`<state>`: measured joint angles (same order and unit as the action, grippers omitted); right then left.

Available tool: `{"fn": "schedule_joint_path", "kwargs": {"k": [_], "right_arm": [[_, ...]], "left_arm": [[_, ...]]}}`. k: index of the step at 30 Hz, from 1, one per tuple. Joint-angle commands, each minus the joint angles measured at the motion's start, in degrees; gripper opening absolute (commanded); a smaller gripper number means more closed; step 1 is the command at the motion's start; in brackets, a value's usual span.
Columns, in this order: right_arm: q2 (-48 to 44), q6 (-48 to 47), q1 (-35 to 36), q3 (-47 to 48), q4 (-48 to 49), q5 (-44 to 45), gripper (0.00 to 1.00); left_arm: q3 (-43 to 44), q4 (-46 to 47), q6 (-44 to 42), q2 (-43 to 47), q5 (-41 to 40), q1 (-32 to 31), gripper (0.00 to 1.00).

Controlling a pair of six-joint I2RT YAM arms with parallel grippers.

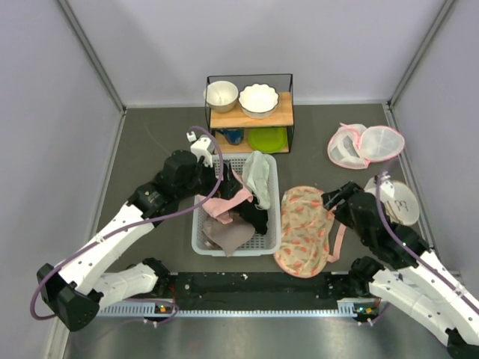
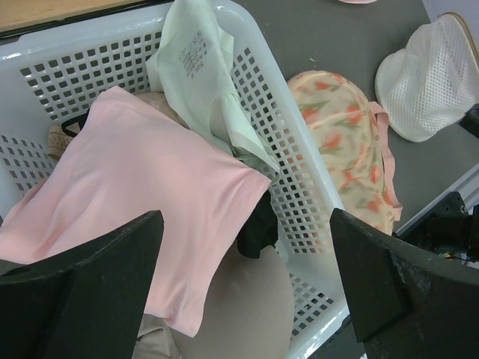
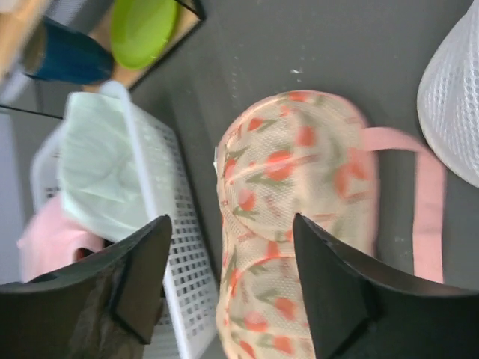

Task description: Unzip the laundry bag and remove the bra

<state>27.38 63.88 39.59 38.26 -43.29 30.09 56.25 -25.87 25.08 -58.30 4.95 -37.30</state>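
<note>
The floral laundry bag (image 1: 303, 229) lies flat on the table right of the white basket (image 1: 274, 241); it also shows in the left wrist view (image 2: 346, 149) and the right wrist view (image 3: 296, 217). Black fabric, the bra (image 1: 258, 217), lies in the basket's right side and peeks from under the pink cloth in the left wrist view (image 2: 260, 228). My left gripper (image 2: 243, 288) is open and empty above the basket. My right gripper (image 3: 228, 288) is open and empty above the floral bag's right edge.
The basket holds a pink cloth (image 2: 142, 202), a pale green-white cloth (image 1: 258, 173) and beige pads (image 2: 239, 307). White mesh domes with pink rims (image 1: 364, 144) lie back right. A wire shelf (image 1: 249, 112) with bowls stands behind the basket.
</note>
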Motion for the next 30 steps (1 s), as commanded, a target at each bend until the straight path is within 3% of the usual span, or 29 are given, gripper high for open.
{"fn": "schedule_joint_path", "kwargs": {"k": [1, 7, 14, 20, 24, 26, 27, 28, 29, 30], "right_arm": [[7.9, -9.8, 0.5, 3.6, -0.6, -3.2, 0.72], [21.5, -18.2, 0.6, 3.5, -1.3, -15.0, 0.81], [28.9, -16.9, 0.6, 3.0, -2.2, -8.6, 0.82], [34.1, -21.5, -0.1, 1.9, 9.7, -5.2, 0.88], [40.3, -24.0, -6.5, -1.3, 20.1, -9.4, 0.87], [42.0, -24.8, -7.5, -3.1, 23.9, -9.0, 0.67], [42.1, -24.9, -8.4, -3.3, 24.0, -8.7, 0.51], [41.4, -25.0, -8.7, -3.4, 23.5, -8.6, 0.08], [40.3, -25.6, -8.9, -3.7, 23.4, -8.6, 0.00], [36.6, -26.1, -9.2, -3.9, 22.9, -8.6, 0.00]], "left_arm": [[2.6, 1.5, -0.7, -0.4, 2.1, -0.2, 0.99], [2.4, 1.6, -0.3, -0.8, 2.2, -0.2, 0.99], [2.5, 1.0, -0.4, -0.6, 1.5, -0.3, 0.99], [3.3, 1.0, 0.1, -0.9, 3.3, -0.2, 0.99], [3.4, 2.0, 0.3, -0.3, 4.2, -0.2, 0.99], [4.2, 1.5, -0.4, -0.1, 3.4, -0.2, 0.99], [4.5, 1.0, -0.6, -0.1, 3.2, -0.2, 0.99], [4.7, 0.0, -1.1, 0.0, 3.1, -0.2, 0.99], [5.4, -0.5, -1.3, 0.0, 3.0, -0.2, 0.99], [5.6, -0.9, -1.4, 0.1, 3.0, -0.2, 0.99]]}}
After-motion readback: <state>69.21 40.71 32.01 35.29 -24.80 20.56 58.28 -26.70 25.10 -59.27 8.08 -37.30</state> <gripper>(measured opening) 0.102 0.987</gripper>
